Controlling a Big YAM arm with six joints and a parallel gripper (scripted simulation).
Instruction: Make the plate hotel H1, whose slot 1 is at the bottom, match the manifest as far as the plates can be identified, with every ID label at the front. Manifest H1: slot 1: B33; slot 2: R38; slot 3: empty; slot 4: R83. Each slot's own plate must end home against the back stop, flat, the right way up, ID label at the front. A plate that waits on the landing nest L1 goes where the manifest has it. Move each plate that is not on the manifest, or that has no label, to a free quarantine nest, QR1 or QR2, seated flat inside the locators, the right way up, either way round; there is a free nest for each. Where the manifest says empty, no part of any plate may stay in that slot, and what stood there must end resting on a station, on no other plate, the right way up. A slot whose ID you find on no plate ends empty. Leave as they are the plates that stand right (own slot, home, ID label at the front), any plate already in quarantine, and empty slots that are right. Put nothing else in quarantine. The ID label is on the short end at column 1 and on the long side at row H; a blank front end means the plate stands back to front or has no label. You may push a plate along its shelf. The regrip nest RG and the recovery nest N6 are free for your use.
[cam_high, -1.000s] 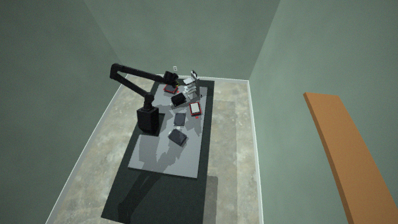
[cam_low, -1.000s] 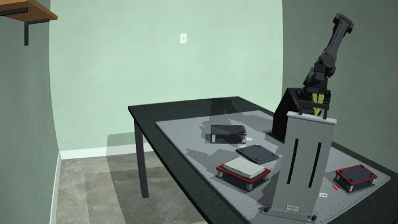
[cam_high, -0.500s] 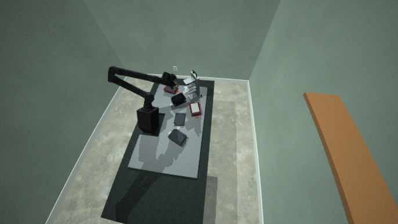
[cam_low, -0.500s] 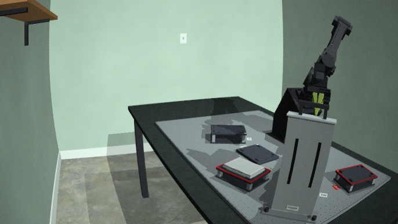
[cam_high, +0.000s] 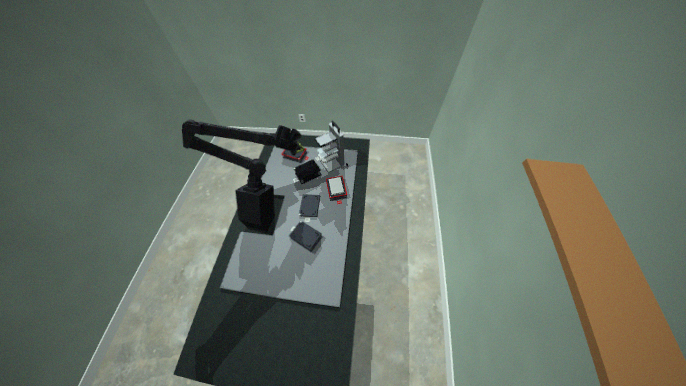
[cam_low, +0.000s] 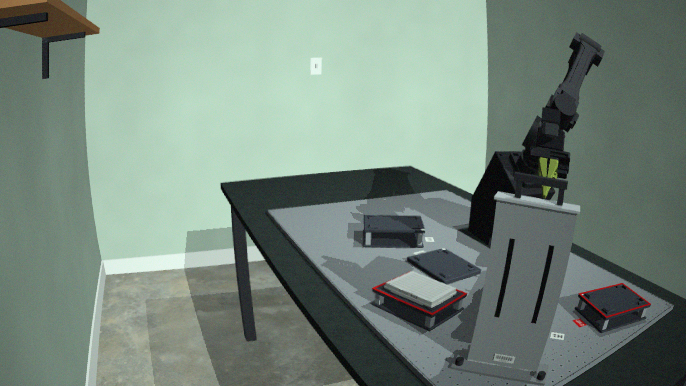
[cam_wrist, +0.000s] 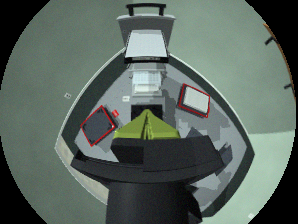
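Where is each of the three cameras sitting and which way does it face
Top: high in the room, looking down on the table; whole arm shows.
Exterior: behind the plate hotel, facing the arm; shut fingers show.
Wrist: on the arm, facing the hotel's front; fingers show.
Shared: the white plate on a red-edged nest.

Plate hotel (cam_low: 525, 260) looks like matt grey metal, worktop (cam_low: 320, 220) smooth matt grey, wall shelf (cam_low: 45, 17) probably wood.

Plate (cam_low: 420, 288) on nest (cam_low: 419, 309) beside hotel (cam_low: 525, 250)
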